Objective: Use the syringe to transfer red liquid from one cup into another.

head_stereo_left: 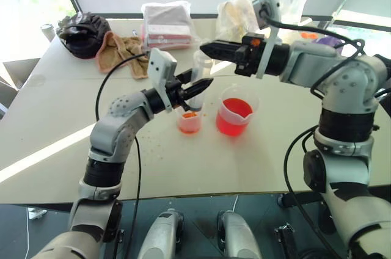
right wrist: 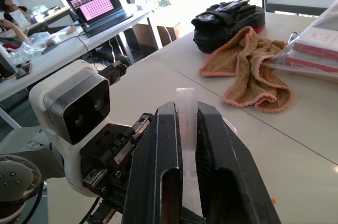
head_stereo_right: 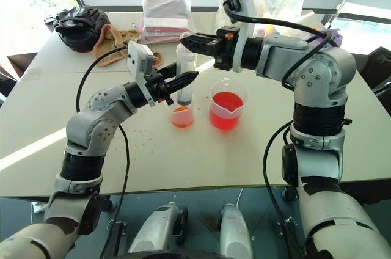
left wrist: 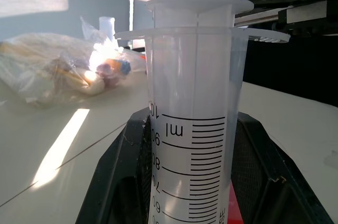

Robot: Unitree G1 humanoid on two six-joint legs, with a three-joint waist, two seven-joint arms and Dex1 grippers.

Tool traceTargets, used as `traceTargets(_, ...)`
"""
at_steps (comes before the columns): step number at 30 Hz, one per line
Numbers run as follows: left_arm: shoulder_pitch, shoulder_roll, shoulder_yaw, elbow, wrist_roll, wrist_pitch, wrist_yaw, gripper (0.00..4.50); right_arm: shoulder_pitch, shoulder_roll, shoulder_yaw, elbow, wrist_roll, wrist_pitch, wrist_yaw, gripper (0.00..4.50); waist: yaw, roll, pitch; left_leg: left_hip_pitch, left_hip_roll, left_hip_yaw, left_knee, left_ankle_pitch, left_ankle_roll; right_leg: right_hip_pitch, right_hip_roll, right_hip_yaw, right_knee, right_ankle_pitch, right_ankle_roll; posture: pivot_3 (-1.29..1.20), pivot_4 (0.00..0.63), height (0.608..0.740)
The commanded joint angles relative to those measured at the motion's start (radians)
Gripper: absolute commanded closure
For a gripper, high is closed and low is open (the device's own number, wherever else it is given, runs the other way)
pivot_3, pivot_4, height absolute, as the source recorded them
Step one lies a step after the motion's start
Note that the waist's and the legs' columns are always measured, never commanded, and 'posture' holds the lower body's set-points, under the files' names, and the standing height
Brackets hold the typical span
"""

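The left claw is clamped on the barrel of the syringe, which stands upright with its orange tip down inside the smaller cup. In the left wrist view the graduated barrel rises between the two black fingers, and the visible upper part of the barrel looks clear, with no red in it. The right claw is closed on the white plunger at the top of the syringe; the right wrist view shows the plunger pinched between its fingers.

The smaller cup holds a shallow layer of red liquid, so part of the transfer appears done. The larger spouted beaker, just beside it, is still well filled with red liquid, so more draws appear to remain if the beaker is to be emptied.

The left arm reaches forward from the left, its claw pointing roughly level toward the right. The right arm reaches across from the right above the beaker, its claw level and pointing left. Both cups stand on the surface.
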Motion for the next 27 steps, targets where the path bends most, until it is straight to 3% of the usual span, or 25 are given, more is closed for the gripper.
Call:
traceTargets(1,-0.077,0.008,0.099,-0.050,-0.008,-0.055,0.066,3.04,0.009,0.022,0.103,-0.050,0.050,0.043,0.105,4.45,0.000,0.000,0.000,0.000,0.000,0.000,0.000,0.000,0.000,0.000,0.000,0.000,0.000,0.000,0.000,0.00,0.150,0.740)
traceTargets(2,-0.072,0.011,0.097,-0.050,-0.005,-0.058,0.066,3.04,0.006,0.017,0.099,-0.052,0.048,0.037,0.114,4.45,0.000,0.000,0.000,0.000,0.000,0.000,0.000,0.000,0.000,0.000,0.000,0.000,0.000,0.000,0.000,0.00,0.150,0.740)
traceTargets(5,-0.058,0.021,0.085,-0.045,0.018,-0.086,0.060,3.04,-0.005,0.000,0.091,-0.052,0.035,0.021,0.133,3.33,0.000,0.000,0.000,0.000,0.000,0.000,0.000,0.000,0.000,0.000,0.000,0.000,0.000,0.000,0.000,0.00,0.150,0.740)
traceTargets(9,-0.062,0.017,0.086,-0.028,0.018,-0.094,0.063,3.04,-0.020,-0.031,0.081,-0.036,0.001,0.002,0.147,1.26,0.001,0.000,0.000,0.000,0.000,0.000,0.000,0.000,0.000,0.000,0.000,0.000,0.000,0.000,0.000,0.00,0.150,0.740)
traceTargets(22,-0.056,0.009,0.103,-0.024,0.002,-0.092,0.089,3.04,-0.083,-0.287,-0.114,0.086,-0.034,-0.030,0.167,1.26,0.003,0.000,0.000,-0.001,0.000,0.000,-0.003,0.000,0.000,0.000,-0.001,0.000,-0.006,0.000,0.000,0.00,0.150,0.740)
traceTargets(24,-0.079,0.002,0.129,-0.023,-0.029,-0.050,0.123,3.04,-0.070,-0.303,-0.126,0.070,-0.020,-0.013,0.168,1.26,0.003,0.000,0.000,-0.001,0.000,0.000,-0.005,0.000,0.000,0.000,-0.001,0.000,-0.007,0.000,0.000,0.00,0.150,0.740)
traceTargets(27,-0.203,-0.021,0.253,0.009,-0.193,0.169,0.284,3.04,-0.024,-0.301,-0.123,0.019,-0.008,0.009,0.160,1.26,0.003,-0.001,0.000,-0.001,0.000,0.000,-0.006,0.000,0.000,0.000,-0.001,0.000,-0.007,0.000,0.000,0.00,0.150,0.740)
